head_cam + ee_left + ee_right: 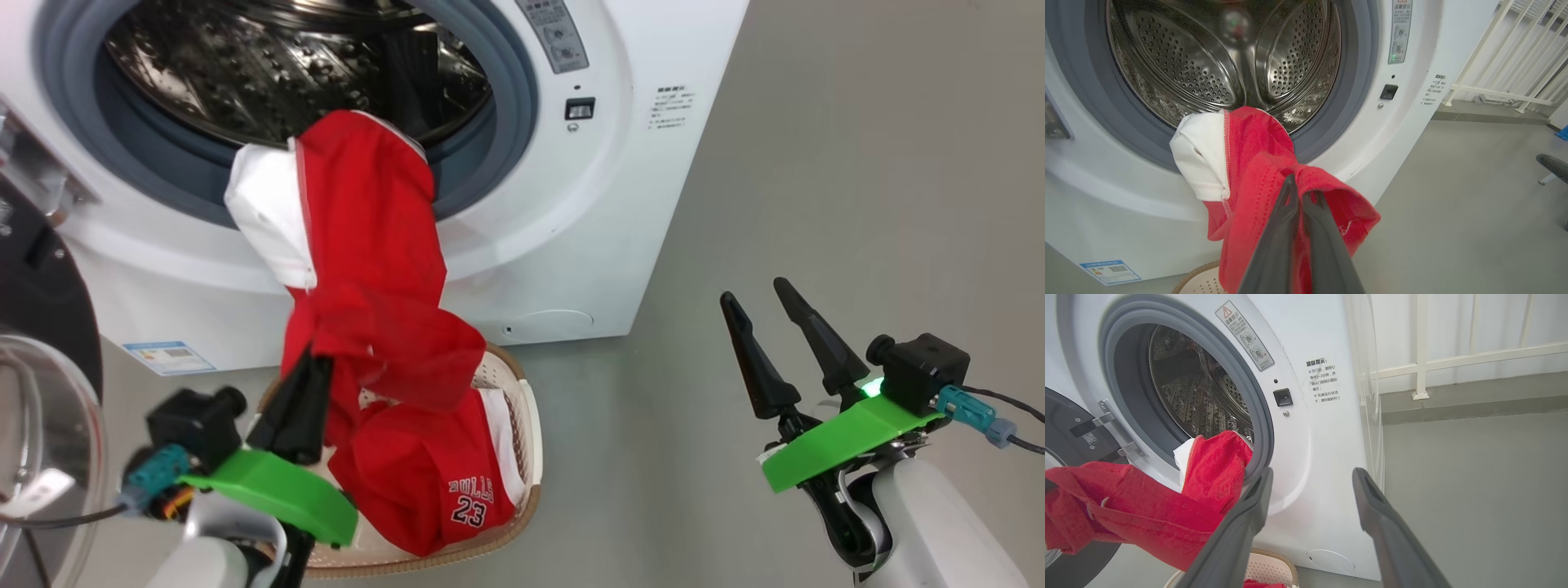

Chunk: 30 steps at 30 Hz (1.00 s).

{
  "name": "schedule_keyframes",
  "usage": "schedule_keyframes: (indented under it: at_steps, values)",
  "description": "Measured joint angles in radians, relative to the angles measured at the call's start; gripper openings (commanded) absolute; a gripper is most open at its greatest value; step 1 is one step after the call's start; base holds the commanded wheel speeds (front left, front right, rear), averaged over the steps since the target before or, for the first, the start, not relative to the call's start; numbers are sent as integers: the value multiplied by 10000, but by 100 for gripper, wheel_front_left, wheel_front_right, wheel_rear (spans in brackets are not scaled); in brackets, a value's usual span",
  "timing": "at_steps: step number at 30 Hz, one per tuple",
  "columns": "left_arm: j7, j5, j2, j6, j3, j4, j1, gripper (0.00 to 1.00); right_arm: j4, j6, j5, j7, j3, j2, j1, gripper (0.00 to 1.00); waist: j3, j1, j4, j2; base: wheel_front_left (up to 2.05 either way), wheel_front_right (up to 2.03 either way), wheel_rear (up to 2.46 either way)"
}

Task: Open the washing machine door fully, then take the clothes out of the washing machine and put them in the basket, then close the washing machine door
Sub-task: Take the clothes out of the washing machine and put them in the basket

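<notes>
Red clothes (367,269) are lying in 2 places: 1 garment is trailing from the lip of the drum (1208,61) of the washing machine (571,245) down to the left gripper (314,359), which is clamping it tight just above the basket (532,425); the other, numbered 23, is lying in the basket. The door (41,327) is standing open at the left; the right gripper (753,290) is hanging wide open and empty, well apart. The robot appears to be unloading; next, the trailing end is likely needing a pull clear of the drum before lowering and letting go.
</notes>
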Motion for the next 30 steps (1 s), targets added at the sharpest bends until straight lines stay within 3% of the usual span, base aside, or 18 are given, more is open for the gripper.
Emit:
schedule_keyframes:
  at_steps: [12, 20, 30]
  values:
    - [-650, -328, -698, -1417, -466, 4711, -1001, 0, -59, 0, 6, 0, -109, 21, -198, 100, 546, 0, -399, 0, 0, 0, 0]
    - [-1064, -334, -1118, -2082, -548, 7718, -2150, 0, -140, 0, 4, 0, -109, 150, -423, 100, 915, 0, -718, 0, 0, 0, 0]
    - [-1317, -330, -1678, -2535, -876, 10621, -3176, 0, -196, 0, -10, 0, -171, 209, -605, 100, 1386, 0, -1093, 0, 0, 0, 0]
